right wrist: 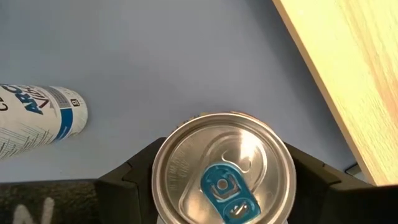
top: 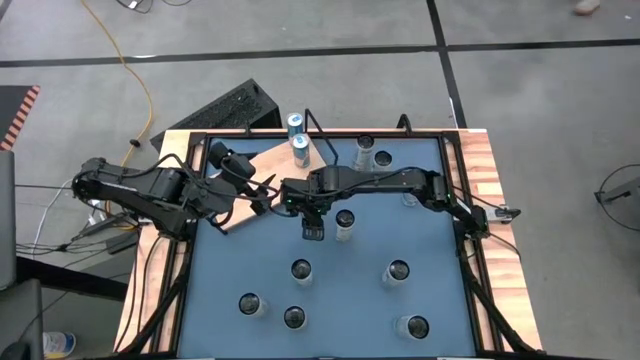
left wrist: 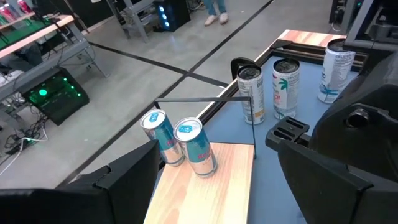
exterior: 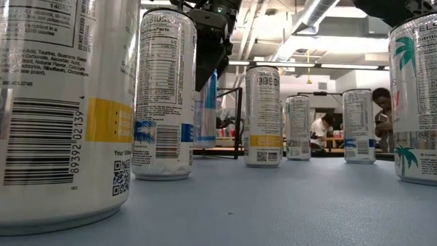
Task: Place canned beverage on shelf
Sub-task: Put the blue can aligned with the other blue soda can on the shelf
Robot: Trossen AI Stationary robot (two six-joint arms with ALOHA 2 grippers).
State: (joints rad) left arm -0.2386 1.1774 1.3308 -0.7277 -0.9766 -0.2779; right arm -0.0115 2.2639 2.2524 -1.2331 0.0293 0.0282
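Note:
The shelf (top: 262, 172) is a pale-wood board at the table's far left, with a thin black wire frame (left wrist: 205, 102) at its far end. Two teal cans (left wrist: 160, 134) (left wrist: 196, 148) stand on it by that frame. My right gripper (top: 313, 231) points steeply down near the table's middle, shut on a silver-topped can (right wrist: 224, 168) with a blue tab. In the low view one of its fingers (exterior: 205, 65) shows beside a nearer can (exterior: 164, 96). My left gripper (left wrist: 211, 199) hovers open over the shelf's near end (top: 262, 197), touching nothing. My right gripper pinches the can between its two fingers, one on each side of the wall just below the top rim (right wrist: 155, 177). The fingers come from above, pointing steeply down. The can is upright in the hold. Whether its base rests on the tabletop, I cannot tell.
Several more cans stand spread over the blue tabletop (top: 440, 200), one (top: 345, 221) close beside my right gripper and others nearer the front edge (top: 301, 270) (top: 398, 272). Wooden borders (top: 490, 200) frame the table. People (exterior: 382, 113) sit in the room beyond.

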